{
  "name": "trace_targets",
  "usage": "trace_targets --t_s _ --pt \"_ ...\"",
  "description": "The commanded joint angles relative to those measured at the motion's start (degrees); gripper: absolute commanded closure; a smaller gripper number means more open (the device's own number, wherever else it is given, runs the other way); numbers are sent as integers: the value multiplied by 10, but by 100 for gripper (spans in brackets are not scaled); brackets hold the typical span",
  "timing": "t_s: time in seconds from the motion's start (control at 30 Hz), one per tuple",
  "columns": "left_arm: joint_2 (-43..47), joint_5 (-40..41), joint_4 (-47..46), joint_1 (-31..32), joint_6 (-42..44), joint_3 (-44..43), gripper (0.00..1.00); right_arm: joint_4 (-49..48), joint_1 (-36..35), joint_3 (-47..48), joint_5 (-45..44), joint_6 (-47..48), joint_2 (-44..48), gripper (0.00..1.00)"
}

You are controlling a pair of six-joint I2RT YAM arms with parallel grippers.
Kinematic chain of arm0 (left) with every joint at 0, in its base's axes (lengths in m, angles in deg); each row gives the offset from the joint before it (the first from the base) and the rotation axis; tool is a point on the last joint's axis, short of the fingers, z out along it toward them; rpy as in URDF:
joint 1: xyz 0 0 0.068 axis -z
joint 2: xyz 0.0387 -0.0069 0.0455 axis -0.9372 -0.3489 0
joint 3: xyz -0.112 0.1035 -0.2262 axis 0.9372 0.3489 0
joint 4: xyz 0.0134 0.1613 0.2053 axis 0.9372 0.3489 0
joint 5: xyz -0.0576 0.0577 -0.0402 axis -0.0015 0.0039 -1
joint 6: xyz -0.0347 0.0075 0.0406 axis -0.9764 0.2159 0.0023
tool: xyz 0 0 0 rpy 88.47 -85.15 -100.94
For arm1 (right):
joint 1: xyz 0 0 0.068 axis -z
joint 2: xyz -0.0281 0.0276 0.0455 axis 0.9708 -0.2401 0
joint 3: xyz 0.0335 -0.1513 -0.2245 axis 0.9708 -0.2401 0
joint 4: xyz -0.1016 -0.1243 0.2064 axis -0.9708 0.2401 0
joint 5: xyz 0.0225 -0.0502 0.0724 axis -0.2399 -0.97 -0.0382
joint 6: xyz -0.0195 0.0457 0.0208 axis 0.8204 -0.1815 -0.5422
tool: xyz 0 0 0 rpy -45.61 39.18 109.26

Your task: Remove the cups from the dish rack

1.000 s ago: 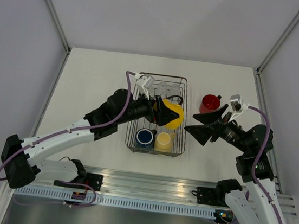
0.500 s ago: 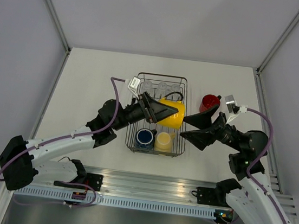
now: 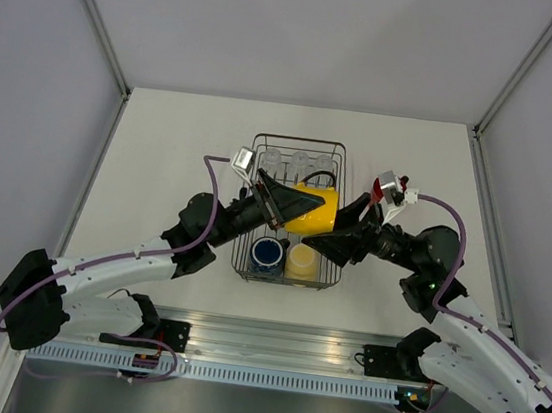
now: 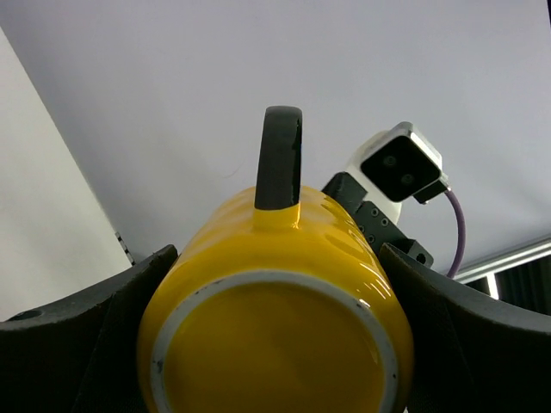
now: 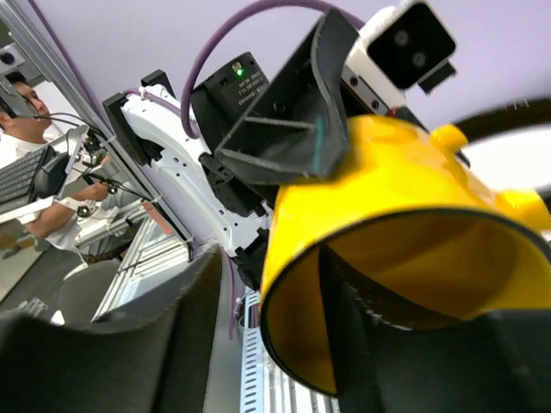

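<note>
My left gripper (image 3: 291, 206) is shut on the yellow mug (image 3: 314, 211), which hangs on its side above the dish rack (image 3: 300, 140). In the left wrist view the mug's base (image 4: 275, 344) fills the space between both fingers, its black handle (image 4: 280, 159) pointing up. My right gripper (image 3: 339, 229) meets the mug's mouth. In the right wrist view one finger (image 5: 362, 318) reaches inside the mug (image 5: 387, 181) and the other finger (image 5: 172, 318) stands outside, a gap away from the wall. A dark blue mug (image 3: 268, 253), a cream mug (image 3: 302, 260) and clear tumblers (image 3: 300, 159) sit in the rack.
A red mug (image 3: 375, 188) stands on the table right of the rack, mostly hidden behind my right wrist camera. White table surface (image 3: 172, 153) lies left of the rack. Grey walls enclose the table on three sides.
My right arm swung left from beside the red mug to the yellow mug's mouth, and its jaws narrowed. The left arm tipped the mug onto its side, then held still.
</note>
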Motion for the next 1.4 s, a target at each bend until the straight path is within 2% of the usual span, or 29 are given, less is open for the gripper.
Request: trace_targets --t_s 0.0,0.1,0.17,0.2,0.27,0.3,0.33,0.4,0.43,0.53,0.8,0.9,0.97,1.07,1.17,1.27,1.37 --pt "36 50 -68 6 -68 6 98 -37 -14 32 -12 39 -18 50" --pt "44 58 -47 5 -68 10 98 -40 -22 29 -18 51 -24 62" --pt "54 63 -12 6 -69 9 98 -43 -25 29 -18 55 -24 83" --pt "61 68 -6 5 -70 9 98 -44 -25 31 -19 56 -24 99" --pt "63 69 1 4 -71 12 88 -46 -27 30 -21 58 -20 99" --pt "65 69 0 5 -74 14 80 -45 -28 29 -23 59 -18 100" --pt "67 70 1 5 -75 14 64 -43 -28 29 -25 58 -17 100" --pt "68 69 7 5 -75 11 48 -42 -28 28 -31 59 -11 100" --pt "68 69 12 5 -75 9 24 -41 -28 29 -34 59 -10 100" --pt "69 68 45 4 -76 -1 0 -36 -29 29 -44 62 -1 100" --pt "80 61 66 3 -69 -8 0 51 -28 22 -148 131 59 100" --pt "90 68 91 2 -59 -13 0 105 -28 33 -187 160 78 100" --pt "99 93 141 1 -42 -20 0 148 -28 54 -233 195 90 100" --pt "126 145 240 0 5 -42 0 267 -28 103 -311 249 87 100" --pt "152 211 364 1 61 -76 0 435 -28 169 -403 276 55 100" --pt "184 238 396 1 113 -76 0 521 -28 234 -494 285 3 99" --pt "209 228 405 0 179 -81 0 620 -28 287 -542 302 -49 99"
